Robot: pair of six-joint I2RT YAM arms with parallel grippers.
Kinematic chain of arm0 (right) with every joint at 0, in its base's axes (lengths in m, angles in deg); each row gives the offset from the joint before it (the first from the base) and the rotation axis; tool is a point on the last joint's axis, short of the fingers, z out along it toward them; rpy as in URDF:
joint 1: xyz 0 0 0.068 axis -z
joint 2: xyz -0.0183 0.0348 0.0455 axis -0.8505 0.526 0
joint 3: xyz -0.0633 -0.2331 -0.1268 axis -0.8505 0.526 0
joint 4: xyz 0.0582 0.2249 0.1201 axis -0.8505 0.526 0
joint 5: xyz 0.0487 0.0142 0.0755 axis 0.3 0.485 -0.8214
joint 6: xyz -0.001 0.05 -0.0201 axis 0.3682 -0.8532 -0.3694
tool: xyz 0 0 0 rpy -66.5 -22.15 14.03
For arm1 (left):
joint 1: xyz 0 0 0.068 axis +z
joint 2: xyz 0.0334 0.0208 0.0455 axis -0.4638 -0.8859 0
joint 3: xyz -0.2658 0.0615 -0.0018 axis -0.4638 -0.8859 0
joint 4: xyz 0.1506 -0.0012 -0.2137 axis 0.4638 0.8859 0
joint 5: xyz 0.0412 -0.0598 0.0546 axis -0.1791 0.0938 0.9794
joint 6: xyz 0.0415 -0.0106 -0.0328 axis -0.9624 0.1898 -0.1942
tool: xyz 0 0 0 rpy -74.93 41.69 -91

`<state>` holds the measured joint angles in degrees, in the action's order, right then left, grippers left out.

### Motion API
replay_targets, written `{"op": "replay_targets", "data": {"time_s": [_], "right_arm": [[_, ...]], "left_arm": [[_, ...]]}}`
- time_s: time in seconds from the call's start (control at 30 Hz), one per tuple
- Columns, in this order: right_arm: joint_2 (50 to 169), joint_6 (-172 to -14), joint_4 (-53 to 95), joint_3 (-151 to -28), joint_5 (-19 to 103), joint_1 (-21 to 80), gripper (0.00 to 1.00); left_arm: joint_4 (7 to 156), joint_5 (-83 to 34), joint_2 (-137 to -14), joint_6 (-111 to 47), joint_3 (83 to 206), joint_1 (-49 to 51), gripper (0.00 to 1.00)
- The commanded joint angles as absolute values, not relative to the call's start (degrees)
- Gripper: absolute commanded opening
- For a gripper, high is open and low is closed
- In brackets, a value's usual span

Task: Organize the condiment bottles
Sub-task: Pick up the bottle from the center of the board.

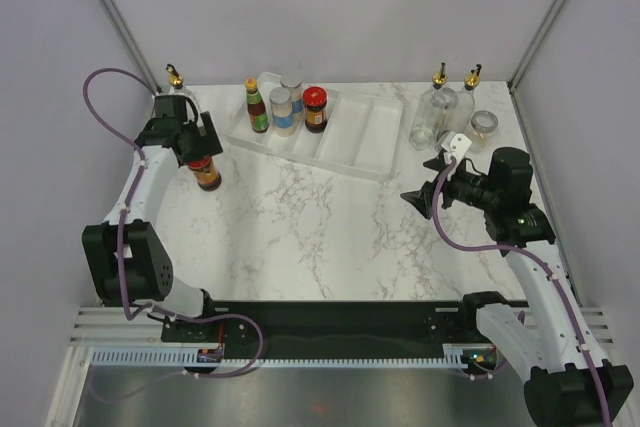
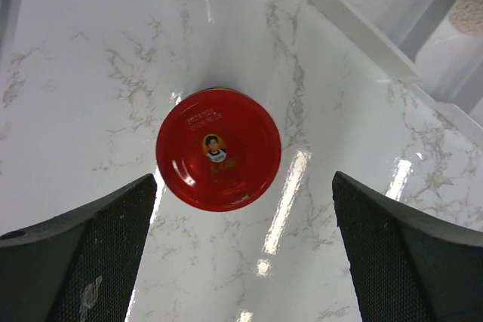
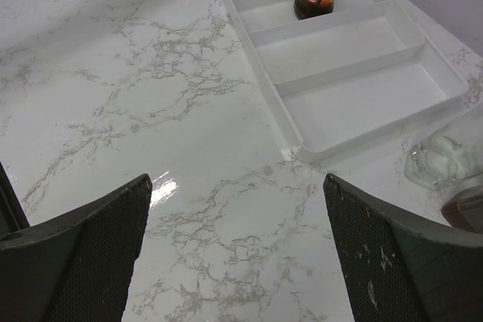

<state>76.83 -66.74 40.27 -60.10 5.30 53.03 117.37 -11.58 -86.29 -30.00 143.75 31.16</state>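
A red-lidded dark jar (image 1: 205, 172) stands on the marble left of the white tray (image 1: 350, 152). My left gripper (image 1: 198, 145) hovers over it, open. In the left wrist view the red lid (image 2: 218, 148) sits just ahead of the spread fingers (image 2: 90, 254), untouched. The tray holds an orange-capped sauce bottle (image 1: 258, 107), two silver-lidded spice jars (image 1: 281, 110) and another red-lidded jar (image 1: 315, 109). Two glass cruets (image 1: 437, 112) and a low silver-lidded jar (image 1: 484, 125) stand at the back right. My right gripper (image 1: 425, 192) hangs open over bare marble, near the tray's corner (image 3: 302, 152).
A third cruet with a gold spout (image 1: 176, 77) stands at the back left corner. The tray's right compartments (image 3: 355, 73) hold nothing. Walls close in the table on three sides. A glass cruet base (image 3: 441, 160) lies close to my right finger.
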Motion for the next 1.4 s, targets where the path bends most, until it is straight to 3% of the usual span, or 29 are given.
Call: {"op": "replay_targets", "data": {"time_s": [0.0,0.4,0.93,1.03,1.2,1.23,1.27,1.3,1.37], "right_arm": [[76.24,-66.02,38.48,-60.18,3.41,53.34,0.98],[76.42,-65.93,38.39,-60.18,3.67,53.34,0.98],[76.51,-65.84,38.39,-60.09,3.93,53.34,0.98],[76.42,-65.84,38.39,-60.18,4.02,53.34,0.98],[76.42,-65.84,38.39,-60.18,3.93,53.26,0.98],[76.33,-65.84,38.39,-60.18,3.93,53.25,0.98],[76.24,-65.84,38.39,-60.18,4.02,53.25,0.98],[76.24,-65.84,38.39,-60.18,4.02,53.34,0.98],[76.24,-65.84,38.39,-60.18,4.02,53.34,0.98]], "left_arm": [[120.88,-4.56,-86.18,-28.73,144.86,31.5,1.0],[120.97,-9.29,-92.68,-30.75,146.18,32.64,1.0],[120.88,-9.47,-94.7,-30.75,149.52,32.64,0.9],[120.88,-10.53,-95.06,-30.57,149.43,32.64,0.75],[120.88,-12.02,-95.06,-30.66,148.82,32.56,0.4],[120.88,-12.2,-94.97,-30.83,148.73,32.64,0.32],[120.88,-12.72,-94.79,-31.01,148.64,32.64,0.16],[120.97,-13.16,-94.62,-31.1,148.81,32.56,0.05],[120.88,-15.17,-92.78,-30.84,148.73,32.47,0.02]]}}
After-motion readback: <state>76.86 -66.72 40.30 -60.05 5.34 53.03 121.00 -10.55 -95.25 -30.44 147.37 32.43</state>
